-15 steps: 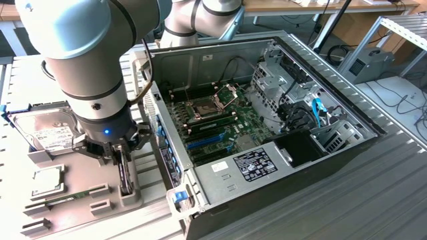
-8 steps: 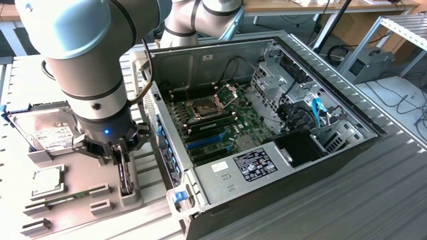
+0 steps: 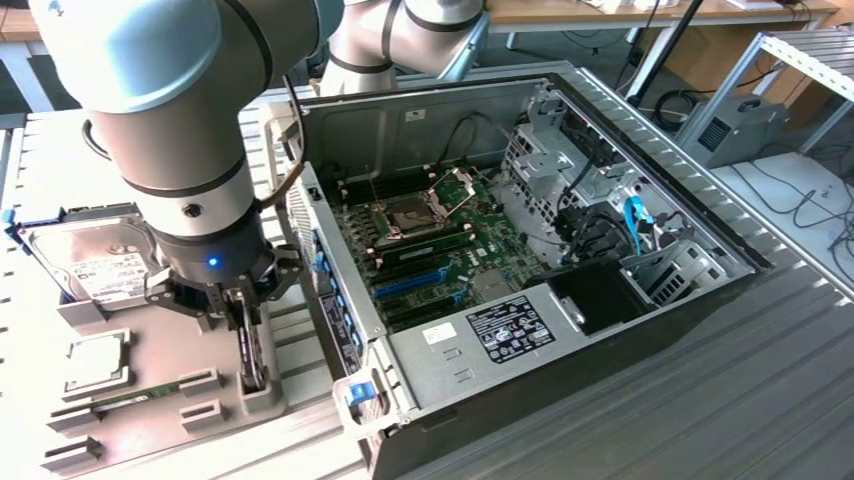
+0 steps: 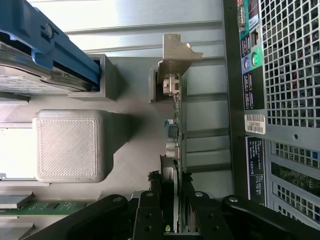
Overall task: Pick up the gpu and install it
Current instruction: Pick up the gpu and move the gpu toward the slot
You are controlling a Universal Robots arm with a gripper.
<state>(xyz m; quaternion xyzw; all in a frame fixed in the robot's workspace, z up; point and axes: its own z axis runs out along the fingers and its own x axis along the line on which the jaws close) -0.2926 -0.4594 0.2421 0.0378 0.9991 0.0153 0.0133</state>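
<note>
Gpu (image 4: pixel 175 122) aside for a moment, I start with the biggest thing, the ribbed metal table (image 3: pixel 694 400). On it lies an open computer case (image 3: pixel 534 250), motherboard facing up, its perforated rear panel (image 4: pixel 292 75) turned toward me. My arm (image 3: pixel 160 120) reaches down just beside the case, on the exterior view's left. Below it sits a grey parts holder (image 3: pixel 180 345) with several slots. The silver hard drive (image 3: pixel 94 265) with its white label stands in the slot at the back of the holder, and a square silver chip (image 3: pixel 94 360) lies flat nearer the front.

The gpu stands on its long edge in the slot nearest the case, upright, its silver end bracket (image 4: pixel 175 55) at the far end from my grip. A narrow green memory stick (image 3: pixel 127 398) lies in the holder, apart from the gpu.

My end effector (image 4: pixel 172 186) is clenched on the gpu, one black finger against each face of the card, which sits in its slot.
</note>
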